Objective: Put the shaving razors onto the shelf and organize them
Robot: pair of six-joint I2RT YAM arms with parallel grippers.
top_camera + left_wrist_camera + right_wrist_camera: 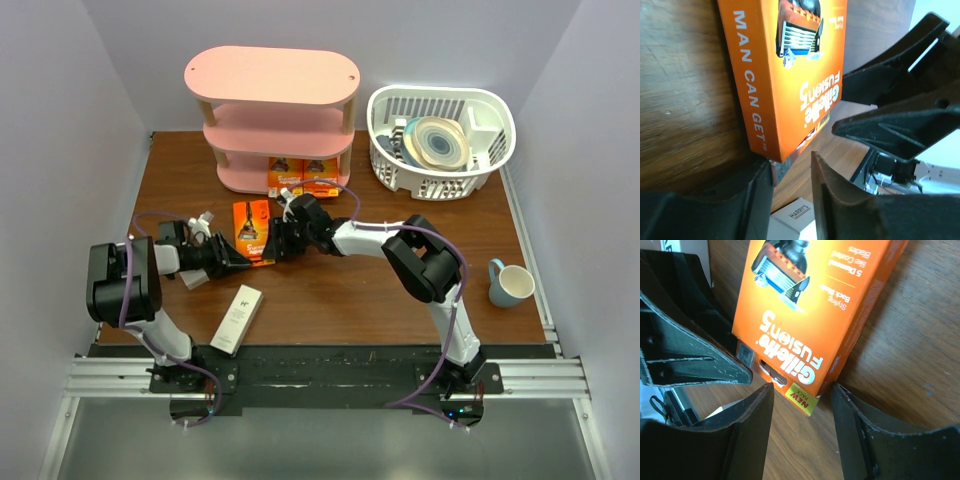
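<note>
Closely between left hand (790, 165) and right hand (802, 390), orange pack (252, 228); grip unclear.

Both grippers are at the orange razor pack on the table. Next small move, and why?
Probably close the left gripper on the flat orange rectangular razor pack. Its closing jaws already straddle one corner of the pack. The right gripper sits part open at the same end, so it should wait. The pink three-tier shelf already has two similar packs on its bottom board.

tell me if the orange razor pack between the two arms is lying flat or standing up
Lying flat: the orange razor pack shows its whole printed face upward, resting on the wooden table.
</note>
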